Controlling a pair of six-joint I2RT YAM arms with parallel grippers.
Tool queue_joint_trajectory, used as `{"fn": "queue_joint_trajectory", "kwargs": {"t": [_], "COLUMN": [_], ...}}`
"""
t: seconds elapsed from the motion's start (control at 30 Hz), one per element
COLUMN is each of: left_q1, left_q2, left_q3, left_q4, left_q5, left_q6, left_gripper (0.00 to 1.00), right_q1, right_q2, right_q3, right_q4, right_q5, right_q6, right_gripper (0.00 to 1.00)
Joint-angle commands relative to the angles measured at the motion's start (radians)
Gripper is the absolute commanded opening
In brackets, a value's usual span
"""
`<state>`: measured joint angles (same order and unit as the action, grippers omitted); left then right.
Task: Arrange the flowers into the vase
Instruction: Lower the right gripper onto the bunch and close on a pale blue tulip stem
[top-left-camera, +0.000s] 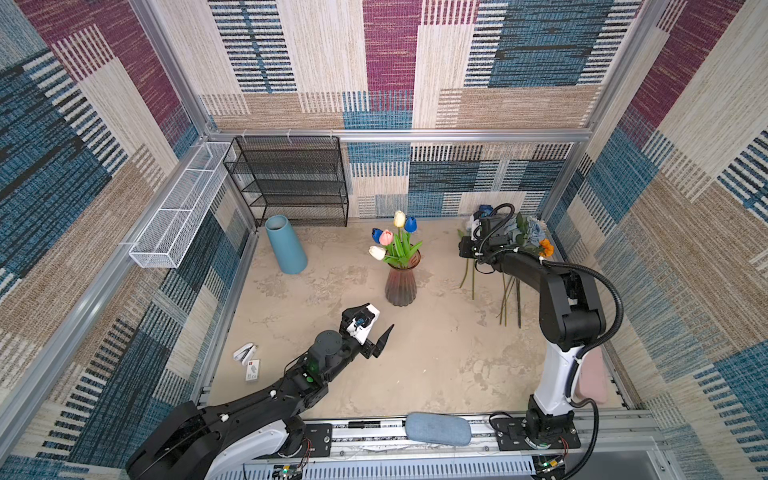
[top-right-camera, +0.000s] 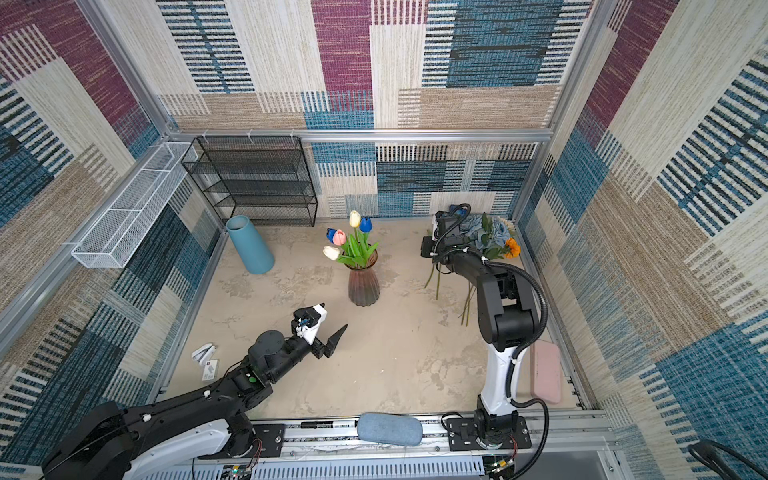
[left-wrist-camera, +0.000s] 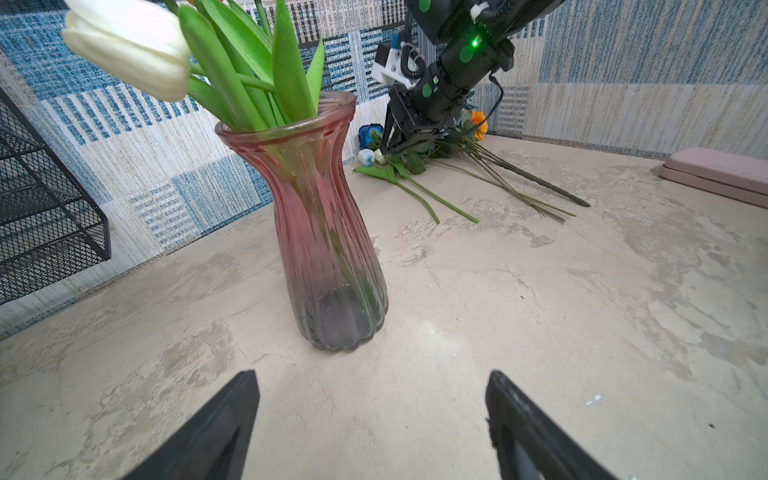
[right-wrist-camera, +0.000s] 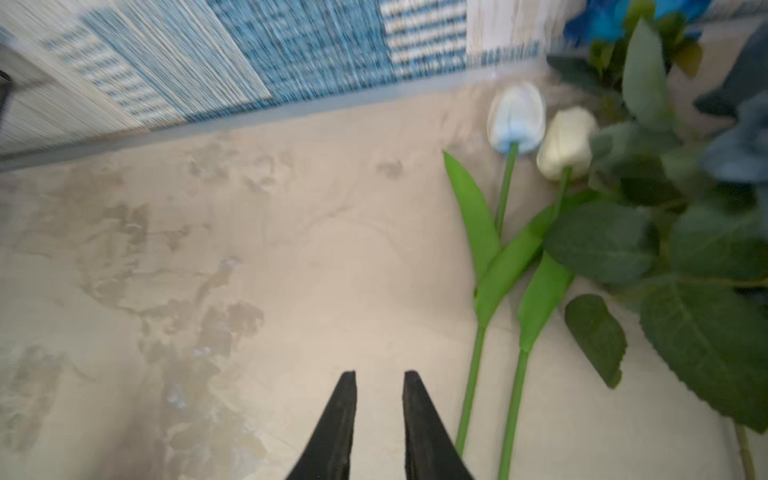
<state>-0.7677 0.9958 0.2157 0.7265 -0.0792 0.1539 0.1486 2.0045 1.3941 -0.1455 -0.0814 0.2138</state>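
In both top views the vase (top-left-camera: 401, 286) (top-right-camera: 364, 286) stands upright near the middle of the worktop (top-left-camera: 436, 353). It holds five tulips (top-left-camera: 395, 239): white, pink, cream and two blue. Bare worktop lies all round it. The left fingers (top-left-camera: 384, 338) hover just in front of it, clear of the glass. The loose flowers (top-left-camera: 528, 239) lie in the far right corner, blooms near the back wall and stems (top-left-camera: 510, 299) pointing forward, with the right arm (top-left-camera: 528, 270) reaching over them. A blue cylinder (top-left-camera: 286, 245) and a black mesh shelf (top-left-camera: 291, 183) fill the far left corner. A pink case (top-left-camera: 592, 378) lies along the right edge.

In the left wrist view the left fingers (left-wrist-camera: 224, 428) are spread wide with nothing between them. The vase (left-wrist-camera: 328, 249) is straight ahead across open worktop. Beyond it the right fingers (left-wrist-camera: 395, 141) point down at the loose flowers (left-wrist-camera: 457, 166); whether they touch cannot be told.

The right wrist view is blurred. The right fingers (right-wrist-camera: 336, 428) stand narrow and empty over bare worktop. A pale blue tulip (right-wrist-camera: 517, 118) and a cream tulip (right-wrist-camera: 567, 141) lie just beside them, heads near the wall's base, stems outside the gap.
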Motion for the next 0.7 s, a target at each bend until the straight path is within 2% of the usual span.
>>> {"fn": "queue_joint_trajectory", "kwargs": {"t": [0.0, 0.37, 0.67], "left_q1": [0.001, 0.001, 0.001], "left_q2": [0.004, 0.018, 0.032], "left_q3": [0.01, 0.019, 0.027], "left_q4": [0.0, -0.006, -0.011], "left_q5": [-0.01, -0.011, -0.013], "left_q6": [0.027, 0.022, 0.023], "left_gripper": [0.89, 0.89, 0.89], "right_q1": [0.0, 0.002, 0.006], "right_q2": [0.037, 0.109, 0.145], "right_q3": [0.015, 0.032, 0.056], "right_q4": [-0.055, -0.043, -0.042], "right_q5": [0.084, 0.103, 0.084], "right_q6": [-0.013, -0.02, -0.031], "right_gripper": [0.24, 0.3, 0.26]}}
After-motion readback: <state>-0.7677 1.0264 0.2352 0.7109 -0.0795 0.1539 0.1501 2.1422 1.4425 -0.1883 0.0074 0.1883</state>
